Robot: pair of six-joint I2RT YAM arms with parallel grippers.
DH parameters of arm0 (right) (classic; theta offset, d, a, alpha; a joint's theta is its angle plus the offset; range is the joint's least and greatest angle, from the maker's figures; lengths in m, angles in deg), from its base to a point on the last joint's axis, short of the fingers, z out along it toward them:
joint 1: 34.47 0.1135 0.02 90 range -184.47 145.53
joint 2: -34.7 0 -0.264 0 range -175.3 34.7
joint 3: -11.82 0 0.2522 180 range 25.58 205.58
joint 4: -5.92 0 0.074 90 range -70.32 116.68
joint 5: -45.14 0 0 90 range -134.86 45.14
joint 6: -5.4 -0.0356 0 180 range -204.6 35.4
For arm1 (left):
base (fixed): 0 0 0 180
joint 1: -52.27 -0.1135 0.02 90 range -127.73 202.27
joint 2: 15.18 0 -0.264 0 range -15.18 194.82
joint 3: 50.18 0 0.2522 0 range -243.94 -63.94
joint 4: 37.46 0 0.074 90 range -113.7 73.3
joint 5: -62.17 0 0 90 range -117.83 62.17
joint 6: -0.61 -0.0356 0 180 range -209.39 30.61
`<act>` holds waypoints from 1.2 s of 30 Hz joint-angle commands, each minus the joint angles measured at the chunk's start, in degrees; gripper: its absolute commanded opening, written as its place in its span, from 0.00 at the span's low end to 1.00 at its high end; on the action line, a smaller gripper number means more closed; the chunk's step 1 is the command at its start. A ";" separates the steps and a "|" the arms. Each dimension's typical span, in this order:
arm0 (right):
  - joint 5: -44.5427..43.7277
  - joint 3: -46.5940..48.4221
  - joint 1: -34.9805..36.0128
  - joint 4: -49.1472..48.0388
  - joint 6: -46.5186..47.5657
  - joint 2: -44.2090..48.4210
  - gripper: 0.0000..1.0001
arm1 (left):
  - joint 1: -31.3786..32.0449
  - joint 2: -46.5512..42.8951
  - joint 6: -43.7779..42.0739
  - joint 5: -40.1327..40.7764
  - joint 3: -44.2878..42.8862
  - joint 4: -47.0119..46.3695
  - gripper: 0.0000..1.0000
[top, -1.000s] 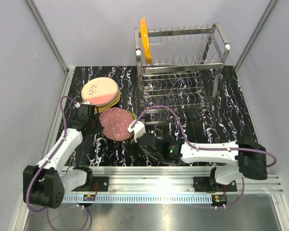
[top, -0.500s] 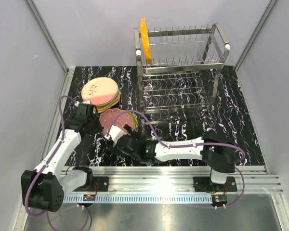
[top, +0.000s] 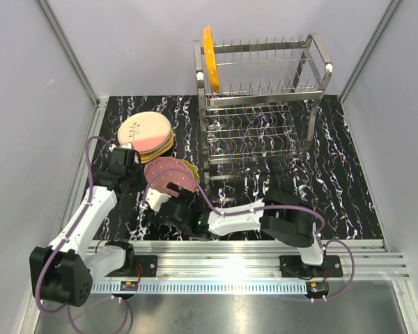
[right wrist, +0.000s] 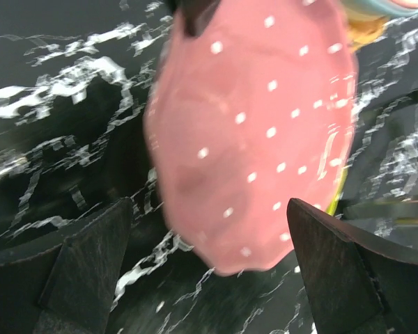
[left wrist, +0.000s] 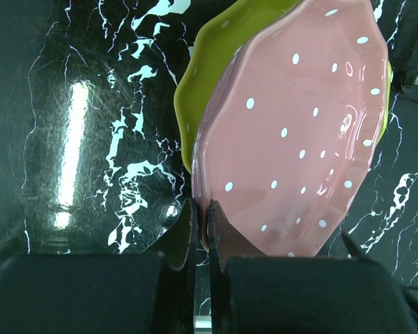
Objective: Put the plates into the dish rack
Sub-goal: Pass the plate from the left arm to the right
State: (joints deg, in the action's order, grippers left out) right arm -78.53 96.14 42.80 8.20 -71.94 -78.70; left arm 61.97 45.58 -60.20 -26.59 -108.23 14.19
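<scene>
Plates mostly stacked on the counter; only orange plate racked, upright at left end of dish rack upper tier. Left gripper pinches pink plate rim, tilted above lime-green plate; right gripper spread wide just beside it.

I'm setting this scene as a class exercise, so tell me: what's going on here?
The left gripper is shut on the rim of the pink plate, which lies over a green plate. The right gripper faces the same plate, wide open, not gripping. One orange plate already stands in the rack; a stack waits on the table.
</scene>
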 commanded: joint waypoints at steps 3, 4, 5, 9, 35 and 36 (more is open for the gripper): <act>-8.60 -0.09 0.25 -17.51 12.19 -4.63 1.00 | 0.24 -1.69 -0.27 -3.43 -4.31 -5.28 0.00; -8.95 0.27 -0.02 -17.69 12.64 -5.15 1.00 | 0.24 -1.60 -0.36 -3.61 -4.31 -5.37 0.00; -8.78 0.54 -0.19 -18.30 12.82 -5.68 1.00 | 0.24 -1.43 -0.45 -3.78 -4.31 -5.37 0.00; -7.73 2.03 -0.99 -18.57 13.08 -6.04 0.98 | 0.24 -1.16 -0.71 -4.13 -4.49 -5.19 0.00; -1.32 2.73 -0.55 -14.20 16.52 2.74 0.15 | 0.24 -4.24 -1.42 -2.29 -9.05 -1.24 0.24; -0.79 3.00 -0.11 -13.31 16.25 4.66 0.13 | 0.24 -4.41 -1.24 -2.55 -9.40 -1.06 0.26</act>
State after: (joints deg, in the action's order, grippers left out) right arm -80.48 96.69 42.32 -5.48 -53.84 -82.66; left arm 62.19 43.98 -61.12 -27.51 -113.28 14.78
